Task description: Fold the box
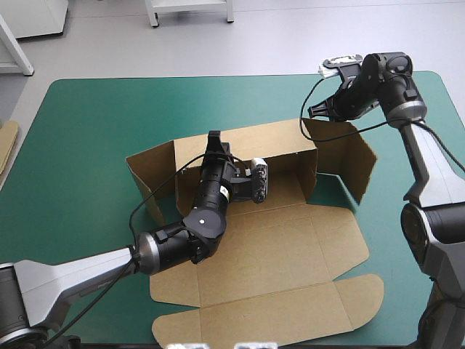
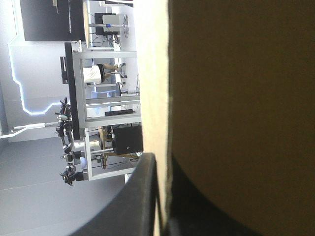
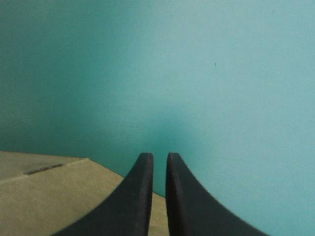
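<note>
The brown box (image 1: pixel 276 254) lies near the table's middle, its back wall (image 1: pixel 280 142) raised and its lid flat toward the front edge. Side flaps stand out at the left (image 1: pixel 149 171) and right (image 1: pixel 349 163). My left gripper (image 1: pixel 213 139) reaches over the tray and is shut on the top edge of the back wall. In the left wrist view the board (image 2: pixel 236 98) fills the space between its fingers (image 2: pixel 165 167). My right gripper (image 1: pixel 312 113) hovers just behind the box's back right corner. Its fingers (image 3: pixel 159 155) are shut, with a corner of board (image 3: pixel 44 191) beneath them.
An edge of more brown board (image 1: pixel 6 142) shows at the table's left edge. Bare teal-green cover (image 1: pixel 94 131) lies left of and behind the box. The right arm comes down along the table's right side.
</note>
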